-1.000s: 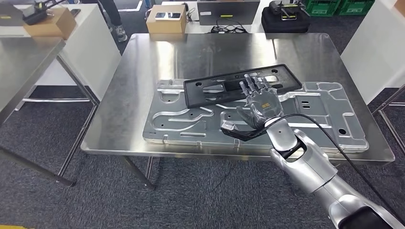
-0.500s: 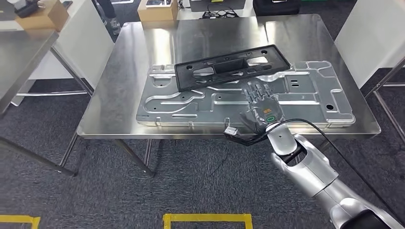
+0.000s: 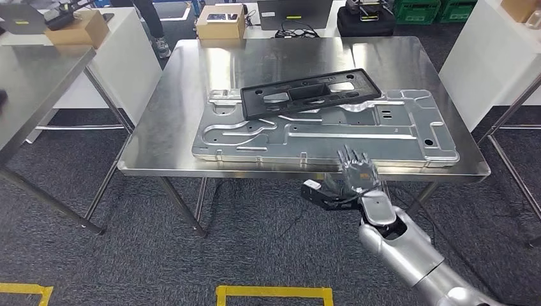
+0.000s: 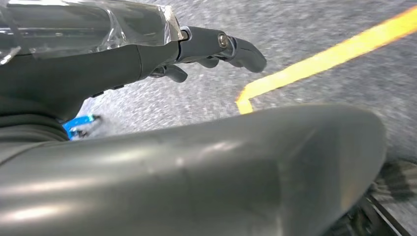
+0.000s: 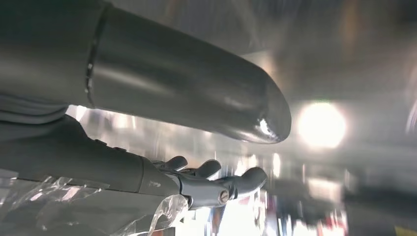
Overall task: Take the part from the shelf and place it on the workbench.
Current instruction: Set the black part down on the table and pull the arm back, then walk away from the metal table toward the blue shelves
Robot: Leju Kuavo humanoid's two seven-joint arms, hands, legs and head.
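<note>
Lying flat on the steel table (image 3: 191,89): a long black part (image 3: 311,93), a shallow rectangular plastic frame with a raised rim, several elongated cut-outs along its middle and rounded corners. Matte, dark, slightly skewed against the table's edges, its right end nearer the far side. Resting partly on top of a large stamped metal panel (image 3: 332,135), silver-grey, ribbed with pressed channels and punched holes, spread across most of the table's near half. Part overlapping the panel's far edge, touching it.

Right hand (image 3: 357,171) just off the table's near edge, below the rim, well apart from the part, fingers spread and extended, palm empty, gripping nothing. Same hand in the right wrist view (image 5: 206,184): fingers straight and apart, nothing between them, blurred bright reflections behind. Silver forearm rising from the lower right in the head view, a black cable looped at the wrist.

Left hand (image 4: 206,49) hanging over grey carpet, fingers loosely extended and apart, nothing held; a yellow floor line (image 4: 319,61) beyond it.

Behind the table: a cardboard box (image 3: 221,24), a second steel bench (image 3: 32,76) at left, green crates (image 3: 430,9) at the far end.
</note>
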